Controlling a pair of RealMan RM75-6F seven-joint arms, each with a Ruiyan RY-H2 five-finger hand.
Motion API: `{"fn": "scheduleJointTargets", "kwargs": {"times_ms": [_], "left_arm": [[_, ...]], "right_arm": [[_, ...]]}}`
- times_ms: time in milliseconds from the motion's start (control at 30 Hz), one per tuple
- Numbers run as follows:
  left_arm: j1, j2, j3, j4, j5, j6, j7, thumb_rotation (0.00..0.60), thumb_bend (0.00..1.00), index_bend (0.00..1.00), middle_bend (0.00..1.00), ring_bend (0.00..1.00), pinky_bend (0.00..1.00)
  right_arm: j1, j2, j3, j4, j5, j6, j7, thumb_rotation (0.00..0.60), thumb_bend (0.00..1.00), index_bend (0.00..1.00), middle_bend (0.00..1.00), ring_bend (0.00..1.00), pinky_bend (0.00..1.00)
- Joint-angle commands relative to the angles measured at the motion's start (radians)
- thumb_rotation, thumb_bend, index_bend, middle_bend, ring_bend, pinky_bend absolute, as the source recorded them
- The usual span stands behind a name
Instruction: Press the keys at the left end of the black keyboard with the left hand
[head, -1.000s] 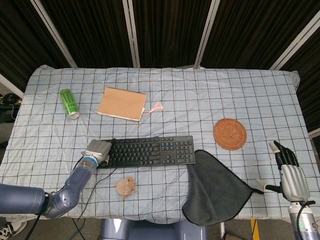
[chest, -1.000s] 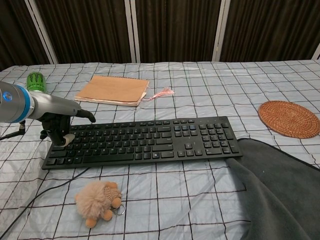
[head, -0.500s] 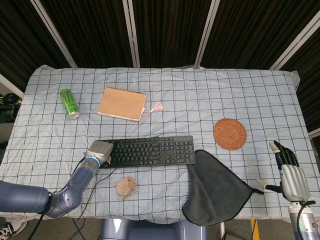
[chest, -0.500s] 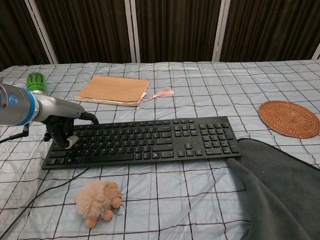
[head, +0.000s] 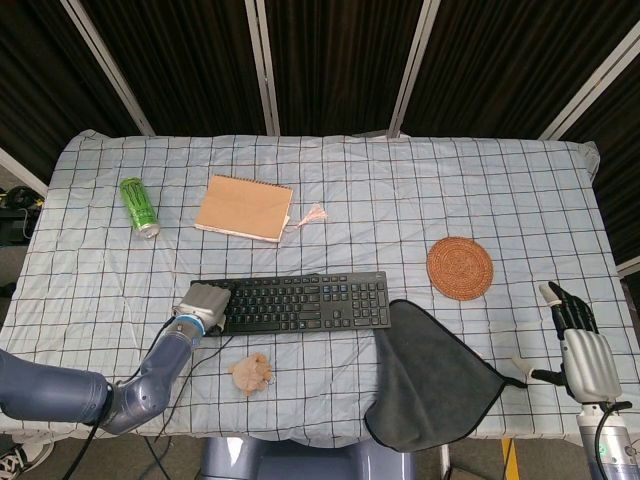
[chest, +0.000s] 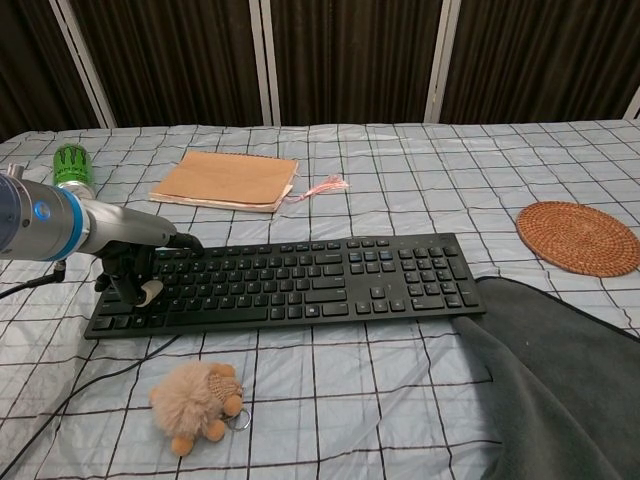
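Note:
The black keyboard (head: 300, 301) (chest: 300, 282) lies across the middle of the checked tablecloth, its cable running off the left end. My left hand (head: 203, 303) (chest: 138, 268) sits over the keyboard's left end, fingers curled down onto the keys there; its fingertips (chest: 148, 293) touch the lower left rows. It holds nothing. My right hand (head: 578, 342) hovers over the table's front right part, fingers straight and apart, empty; the chest view does not show it.
A small plush toy (head: 250, 372) (chest: 196, 398) lies in front of the keyboard's left part. A dark grey cloth (head: 430, 380) (chest: 550, 370) covers the front right. A woven coaster (head: 460, 267), a brown notebook (head: 244, 208) and a green can (head: 139, 206) lie further back.
My left hand has shifted slightly right and toward the front edge over the keyboard's left end, its fingers coming lower onto the keys. The right hand has not moved.

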Motion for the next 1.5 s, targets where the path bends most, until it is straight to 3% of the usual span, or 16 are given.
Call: {"fn": "scheduleJointTargets", "kwargs": {"times_ms": [33,467,667,733,833,1033,1100,1167,1267,1500], "left_arm": [[-0.005,-0.001,0.005,0.0,-0.007,-0.002,0.0,0.6,0.61,0.0,0.86,0.78,0.56],[-0.011,0.014,0.013,-0.009,0.012,0.002,-0.03,0.6,0.61,0.0,0.86,0.78,0.56],[0.02,0.057,-0.017,-0.046,0.104,0.041,-0.103,0.6,0.61,0.0,0.85,0.77,0.56],[0.055,0.093,-0.034,-0.09,0.2,0.099,-0.156,0.6,0.61,0.0,0.82,0.74,0.54],[0.125,0.132,-0.022,-0.155,0.364,0.19,-0.22,0.6,0.6,0.0,0.7,0.63,0.44],[0.329,0.191,0.101,-0.246,0.78,0.459,-0.311,0.6,0.51,0.0,0.18,0.23,0.21],[0.414,0.202,0.161,-0.243,0.915,0.553,-0.336,0.6,0.38,0.0,0.03,0.07,0.09],[0.494,0.213,0.22,-0.225,1.026,0.632,-0.352,0.6,0.24,0.0,0.0,0.01,0.02],[0.604,0.225,0.282,-0.19,1.129,0.735,-0.393,0.6,0.07,0.0,0.0,0.0,0.0],[0.772,0.217,0.314,-0.058,1.281,0.865,-0.499,0.6,0.0,0.0,0.0,0.0,0.0]], "right_arm": [[0.0,0.0,0.0,0.0,-0.001,0.001,-0.001,0.6,0.08,0.0,0.0,0.0,0.0],[0.0,0.0,0.0,-0.002,0.0,0.0,-0.003,0.6,0.08,0.0,0.0,0.0,0.0],[0.0,0.002,0.001,0.002,0.0,0.0,0.001,0.6,0.08,0.0,0.0,0.0,0.0],[0.0,0.002,0.002,0.004,0.002,-0.001,0.001,0.6,0.08,0.0,0.0,0.0,0.0],[0.0,0.002,0.001,0.004,-0.001,0.001,-0.002,0.6,0.08,0.0,0.0,0.0,0.0],[-0.001,0.0,-0.001,0.003,-0.008,0.008,-0.015,0.6,0.08,0.0,0.0,0.0,0.0],[-0.002,0.0,-0.002,0.003,-0.009,0.009,-0.021,0.6,0.08,0.0,0.0,0.0,0.0],[-0.003,0.0,-0.003,0.002,-0.009,0.01,-0.028,0.6,0.08,0.0,0.0,0.0,0.0],[-0.003,-0.001,-0.004,0.003,-0.011,0.012,-0.039,0.6,0.08,0.0,0.0,0.0,0.0],[-0.002,-0.007,-0.006,0.014,-0.03,0.023,-0.057,0.6,0.08,0.0,0.0,0.0,0.0]]}}
